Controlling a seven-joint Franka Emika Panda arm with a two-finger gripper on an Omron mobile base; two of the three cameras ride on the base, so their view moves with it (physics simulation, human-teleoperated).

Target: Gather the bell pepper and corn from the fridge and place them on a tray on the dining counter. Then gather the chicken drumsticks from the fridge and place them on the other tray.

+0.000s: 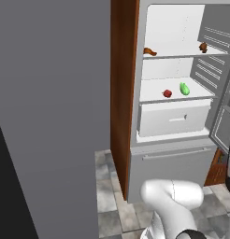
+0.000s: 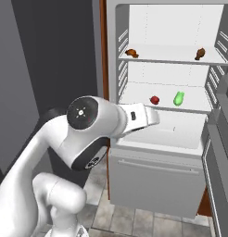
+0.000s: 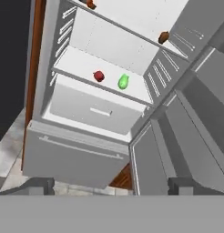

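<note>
The fridge (image 1: 173, 161) stands open in front of me. On its middle shelf the red bell pepper (image 1: 167, 93) (image 2: 155, 99) (image 3: 99, 75) lies just left of the green corn (image 1: 184, 88) (image 2: 179, 98) (image 3: 123, 81). Two chicken drumsticks rest on the shelf above, one at the left (image 1: 149, 52) (image 2: 131, 53) (image 3: 90, 3) and one at the right (image 1: 203, 46) (image 2: 199, 54) (image 3: 163, 37). My gripper (image 3: 110, 186) is open with nothing between its fingertips, well back from the shelves and above the middle one, facing forward and down toward the fridge.
The open fridge door (image 2: 221, 139) (image 3: 177, 150) juts out on the right. A white drawer (image 1: 173, 119) sits under the middle shelf. A brown wood panel (image 1: 121, 93) and a grey wall (image 1: 51, 116) flank the fridge's left. Tiled floor (image 1: 107, 196) lies below.
</note>
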